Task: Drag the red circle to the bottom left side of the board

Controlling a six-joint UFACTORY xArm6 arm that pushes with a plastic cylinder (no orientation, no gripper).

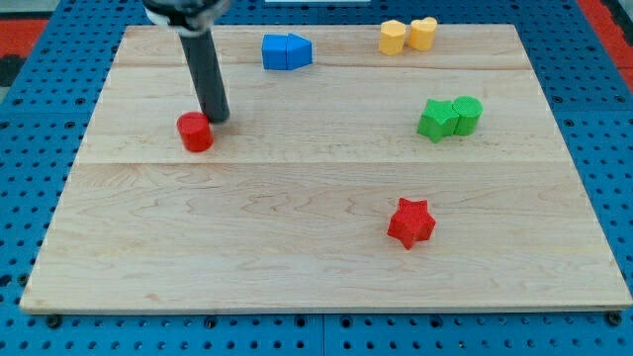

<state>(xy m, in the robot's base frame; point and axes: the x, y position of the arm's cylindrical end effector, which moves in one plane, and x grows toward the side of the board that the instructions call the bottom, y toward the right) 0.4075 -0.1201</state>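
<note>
Your arm carries no claw at all — only a dark rod, so there is nothing to open, close or hold with, and my tip (218,118) is the sole working end. It stands just beside the red circle (196,132), at that block's upper-right edge, touching or very nearly so; you cannot tell which from this angle. The red circle itself sits on the wooden board (297,267) in its upper-left part, well above the bottom-left corner you are aiming for. Judge it as a small, rigid, light puck: it should slide readily on the smooth wood, and its round wall will likely let it roll off a push that is not centred. So you would press from the side opposite the goal, on its upper-right face, through its middle. Far to the red circle's right lie the blue blocks (287,51), the yellow blocks (407,36), the green blocks (449,118) and, lower right, the red star (410,222) — all well apart from it.
</note>
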